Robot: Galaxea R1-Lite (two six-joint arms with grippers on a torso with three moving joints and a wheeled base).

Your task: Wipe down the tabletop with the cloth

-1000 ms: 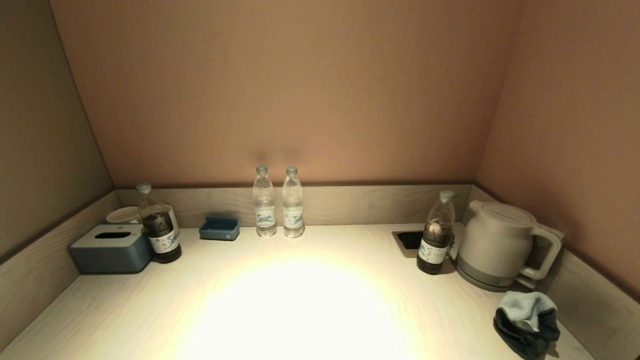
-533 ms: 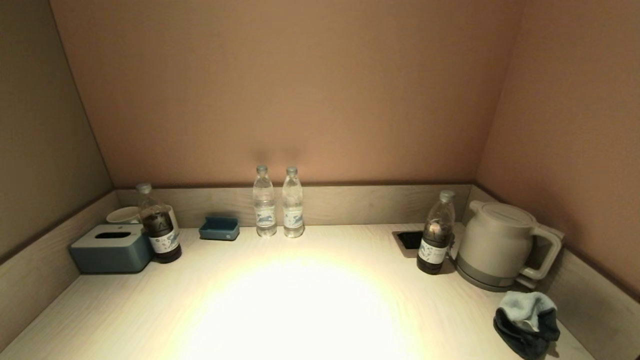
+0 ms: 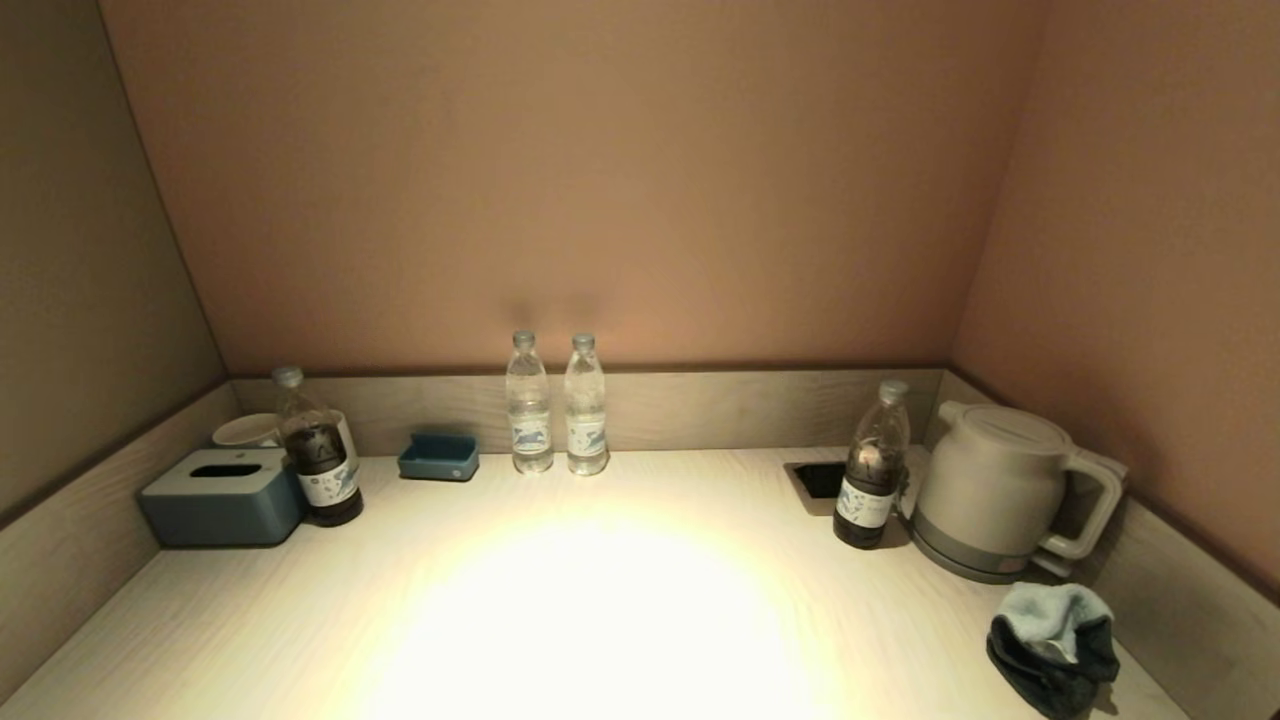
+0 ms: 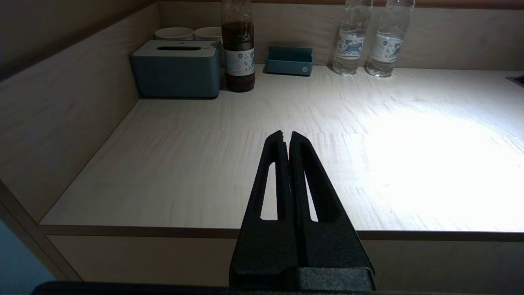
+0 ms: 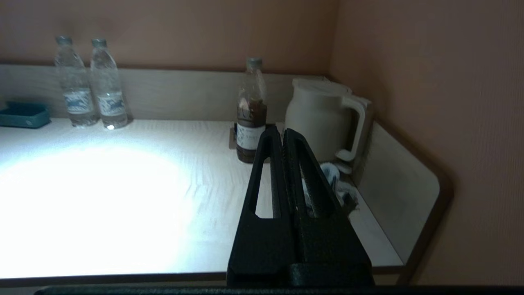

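One crumpled cloth (image 3: 1055, 645), pale blue over dark, lies at the near right corner of the worktop (image 3: 600, 600), just in front of the white kettle (image 3: 995, 490) and untouched; nothing has shifted over the last second, so wiping has not begun. Right gripper (image 5: 282, 133), clenched and empty, hangs off the front edge facing the cloth. Left gripper (image 4: 286, 135), likewise clenched, waits before the left front edge.

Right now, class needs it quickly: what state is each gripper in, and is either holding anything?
Left gripper: fingers shut, holding nothing, at the table's near edge.
Right gripper: fingers shut, holding nothing; the cloth lies untouched.
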